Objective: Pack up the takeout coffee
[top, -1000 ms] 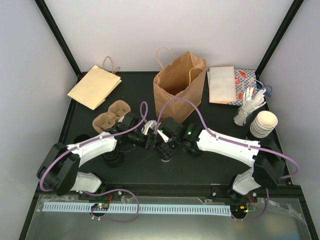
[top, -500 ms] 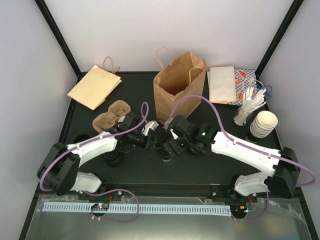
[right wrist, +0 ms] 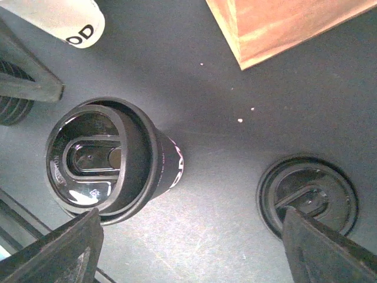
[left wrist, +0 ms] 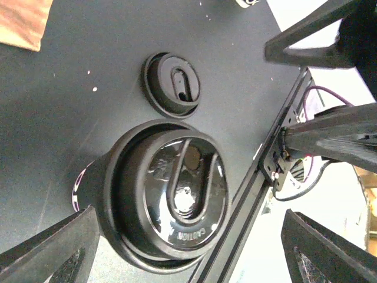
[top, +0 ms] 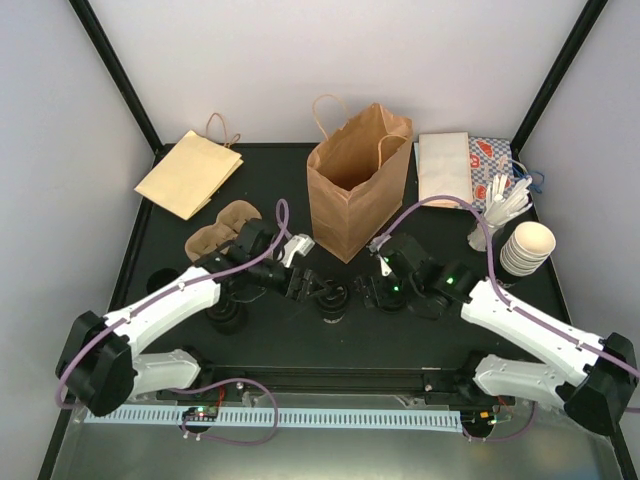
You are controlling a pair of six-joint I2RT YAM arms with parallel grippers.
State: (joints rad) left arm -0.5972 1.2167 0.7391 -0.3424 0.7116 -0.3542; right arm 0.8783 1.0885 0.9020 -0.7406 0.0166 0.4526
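Note:
The takeout coffee (top: 333,303) shows here as a black cup with a black sip lid, upright at mid-table in front of the paper bag (top: 355,180). In the left wrist view its lid (left wrist: 171,200) lies between my wide-apart fingers (left wrist: 53,247). My left gripper (top: 318,292) (left wrist: 188,253) is open around the cup, not pinching it. My right gripper (top: 370,290) (right wrist: 194,253) is open just right of the cup (right wrist: 100,159), over bare table. A loose black lid (right wrist: 307,197) (left wrist: 172,84) lies flat beside it.
The brown bag stands open-topped behind the cup. A cardboard cup carrier (top: 222,230) and a flat paper bag (top: 188,172) lie at back left. Stacked cream cups (top: 527,247), a cup of cutlery (top: 495,215) and napkins (top: 445,168) sit at the right. More black lids (top: 228,318) lie front left.
My right gripper has drawn back from the cup to the right. My left gripper's jaws have spread wider around the cup, which stays in place.

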